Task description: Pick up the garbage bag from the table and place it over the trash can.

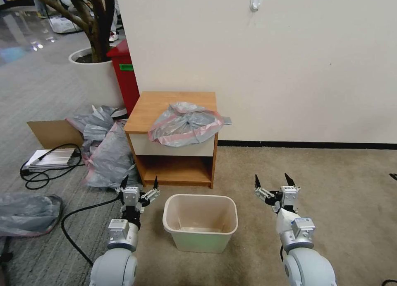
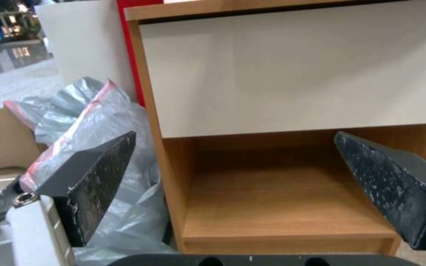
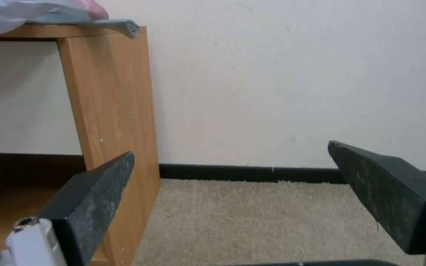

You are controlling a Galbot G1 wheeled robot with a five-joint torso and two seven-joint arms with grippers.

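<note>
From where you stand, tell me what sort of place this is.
Probably a mock bedroom corner inside a larger hall: beige carpet against a plain wall, a table like a nightstand and a trash can, with polished floor beyond.

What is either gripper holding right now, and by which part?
Nothing. The left gripper and right gripper are both open and empty, on either side of the trash can. The garbage bag lies untouched on the table.
</note>
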